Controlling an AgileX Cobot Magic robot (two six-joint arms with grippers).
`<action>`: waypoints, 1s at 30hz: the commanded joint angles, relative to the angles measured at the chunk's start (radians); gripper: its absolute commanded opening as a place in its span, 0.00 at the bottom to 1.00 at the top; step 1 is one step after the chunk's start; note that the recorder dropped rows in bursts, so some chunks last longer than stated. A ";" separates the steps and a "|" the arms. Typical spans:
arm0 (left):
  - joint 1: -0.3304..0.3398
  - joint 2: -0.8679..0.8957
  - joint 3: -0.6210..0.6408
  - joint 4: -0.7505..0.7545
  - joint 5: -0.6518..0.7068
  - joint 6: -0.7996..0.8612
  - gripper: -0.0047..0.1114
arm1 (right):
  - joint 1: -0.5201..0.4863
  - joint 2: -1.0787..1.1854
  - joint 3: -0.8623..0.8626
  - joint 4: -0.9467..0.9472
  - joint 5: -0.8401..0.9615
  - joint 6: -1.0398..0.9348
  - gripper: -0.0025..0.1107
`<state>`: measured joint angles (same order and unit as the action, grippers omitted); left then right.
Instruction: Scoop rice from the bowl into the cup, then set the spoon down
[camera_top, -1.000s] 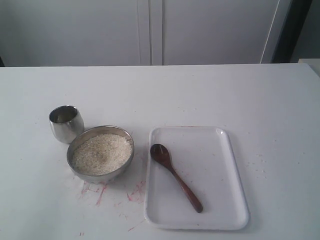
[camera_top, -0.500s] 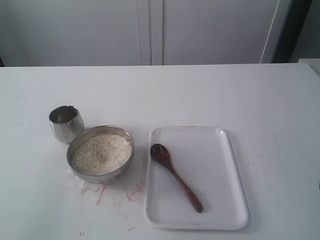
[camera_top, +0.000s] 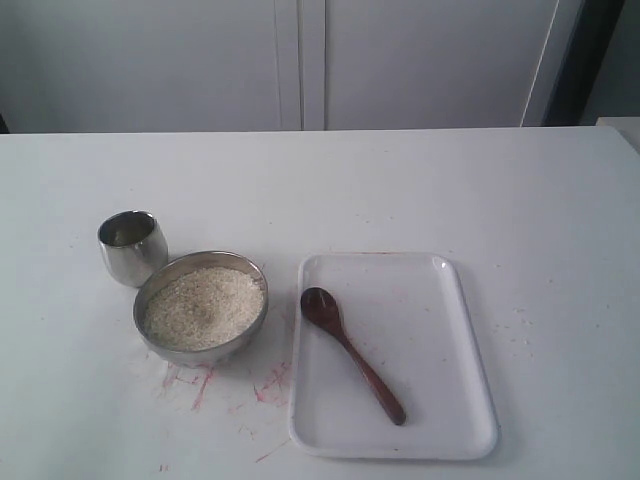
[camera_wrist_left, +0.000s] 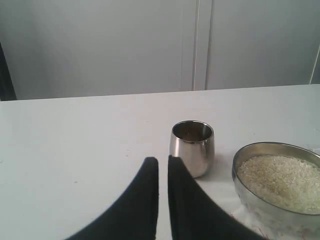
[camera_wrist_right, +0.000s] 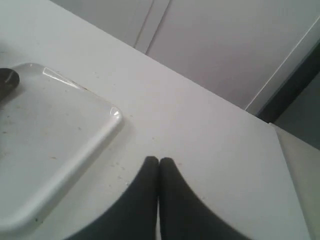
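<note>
Rice (camera_top: 203, 305) sits heaped in the bowl (camera_top: 200, 356) at near left, with the cup (camera_top: 131, 250) just beside it on the far-left side. Spoon (camera_top: 350, 352) lies untouched on the white tray (camera_top: 450, 390) to the right, handle angling nearer and rightward. Left gripper (camera_wrist_left: 163, 165) is slightly open, holding nothing; right gripper (camera_wrist_right: 159, 162) is clamped tight, empty too.

Nothing has visibly changed. The spoon (camera_top: 354, 357), bowl (camera_top: 205, 353) and cup (camera_top: 130, 258) lie as they did a second ago.
</note>
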<state>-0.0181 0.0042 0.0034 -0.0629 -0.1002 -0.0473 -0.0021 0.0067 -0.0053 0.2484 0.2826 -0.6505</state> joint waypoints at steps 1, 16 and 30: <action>-0.005 -0.004 -0.003 -0.004 -0.005 -0.002 0.16 | -0.008 -0.007 0.005 -0.007 -0.004 0.001 0.02; -0.005 -0.004 -0.003 -0.004 -0.005 -0.002 0.16 | -0.008 -0.007 0.005 0.005 -0.097 0.101 0.02; -0.005 -0.004 -0.003 -0.004 -0.005 -0.002 0.16 | -0.008 -0.007 0.005 -0.400 -0.023 0.651 0.02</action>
<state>-0.0181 0.0042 0.0034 -0.0629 -0.1002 -0.0473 -0.0021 0.0067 -0.0053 -0.1136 0.2421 -0.0347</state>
